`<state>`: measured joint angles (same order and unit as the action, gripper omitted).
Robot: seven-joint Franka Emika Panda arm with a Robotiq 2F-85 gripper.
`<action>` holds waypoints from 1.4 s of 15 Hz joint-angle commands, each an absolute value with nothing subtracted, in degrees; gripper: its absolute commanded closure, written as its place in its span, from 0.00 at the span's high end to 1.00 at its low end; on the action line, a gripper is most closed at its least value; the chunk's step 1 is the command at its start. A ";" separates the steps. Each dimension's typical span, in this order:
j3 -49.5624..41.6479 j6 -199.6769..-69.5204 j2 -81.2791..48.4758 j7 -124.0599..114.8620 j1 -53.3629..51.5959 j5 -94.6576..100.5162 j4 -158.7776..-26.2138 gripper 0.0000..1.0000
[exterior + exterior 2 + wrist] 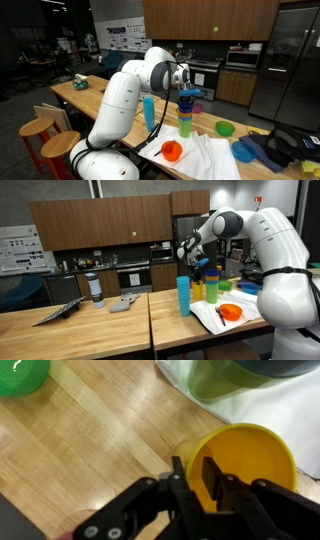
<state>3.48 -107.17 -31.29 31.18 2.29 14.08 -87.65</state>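
My gripper (193,465) straddles the rim of a yellow cup (245,460), one finger inside and one outside, closing on the wall. In both exterior views the gripper (184,84) (194,258) points down over a group of coloured cups (186,115) (212,288) on the wooden counter. A green cup (215,378) stands just in front of the yellow one. A tall stack of blue cups (149,110) (183,295) stands apart beside the gripper.
A white cloth (205,158) (290,405) lies on the counter with an orange bowl (172,151) (231,312) on it. A green bowl (225,128) (20,375) and a blue bowl (245,150) sit nearby. Stools (38,127) stand by the counter.
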 commanded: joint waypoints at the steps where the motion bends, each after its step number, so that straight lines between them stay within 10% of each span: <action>1: 3.62 -105.92 -30.36 30.71 2.21 12.72 -87.90 0.00; 21: 2.22 -101.08 -21.55 18.21 -0.34 14.35 -78.96 0.01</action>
<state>3.23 -101.46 -23.02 20.79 0.56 13.91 -81.18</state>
